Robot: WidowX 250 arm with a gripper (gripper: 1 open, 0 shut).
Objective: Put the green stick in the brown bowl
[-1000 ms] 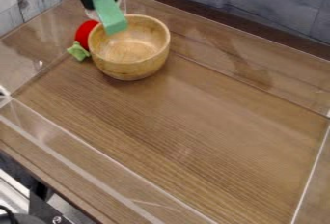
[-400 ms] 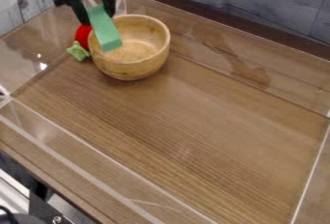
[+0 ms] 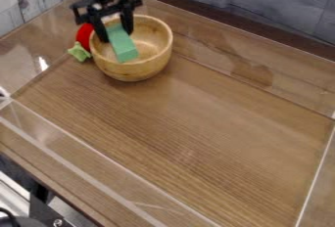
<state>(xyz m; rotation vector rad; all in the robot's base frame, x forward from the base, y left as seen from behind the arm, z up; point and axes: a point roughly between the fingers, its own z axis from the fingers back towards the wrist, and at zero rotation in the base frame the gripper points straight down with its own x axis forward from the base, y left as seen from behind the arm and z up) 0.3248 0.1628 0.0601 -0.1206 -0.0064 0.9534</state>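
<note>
- While the desk (image 3: 197, 123) carries everything, the brown bowl (image 3: 160, 52) sits toward its far side.
- The arm reaches in from the far side, the end effector (image 3: 117, 22) pointing downward over the bowl's far part.
- The end effector appears to pinch the green stick (image 3: 121, 44) by its far end.
- The stick extends nearward from the grip, long axis running far to near, within the bowl's outline; contact with the bottom is unclear.

Soft, fairly even indoor light falls on the worktop (image 3: 197, 133), with a faint pale sheen on its wood and only weak shadows around the bowl (image 3: 131, 48); the picture is small and soft, fine detail smeared, and the dark claw (image 3: 118, 21) blurs into murky shapes near the top
</note>
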